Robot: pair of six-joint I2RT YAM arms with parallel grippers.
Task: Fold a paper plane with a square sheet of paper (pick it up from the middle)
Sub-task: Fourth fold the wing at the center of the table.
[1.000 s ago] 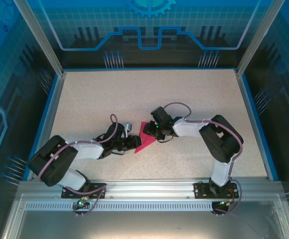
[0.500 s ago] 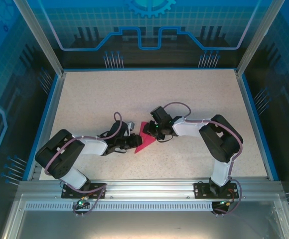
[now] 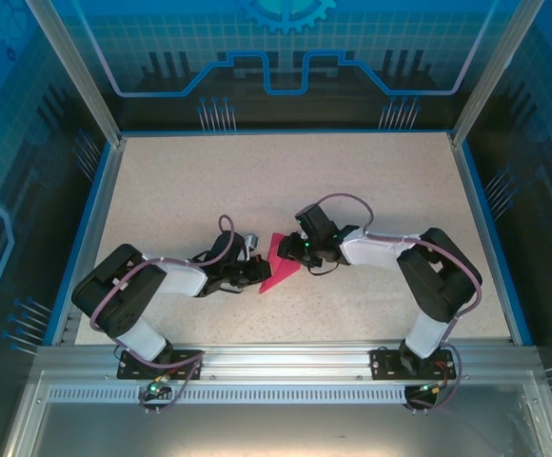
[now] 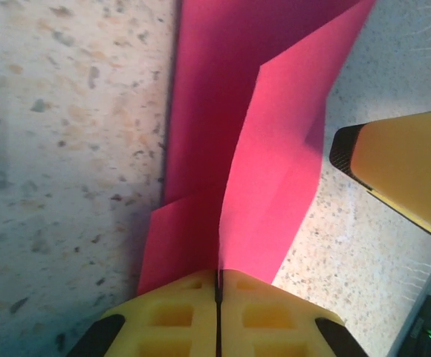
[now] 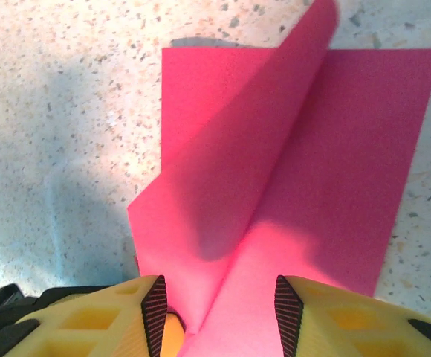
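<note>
My left pincer (image 4: 218, 286) is pressed together, pinching the near edge of the thin magenta-pink paper sheet (image 4: 275, 171). One flap stands up from between its yellow pads. My right pincer (image 5: 220, 301) is spread, a finger on each side of a raised fold of the sheet, and I see no clear grip there. Seen from above, the partly folded sheet lies between both pincers on the speckled beige tabletop (image 3: 352, 190), about mid-width and nearer my bases than the far edge.
</note>
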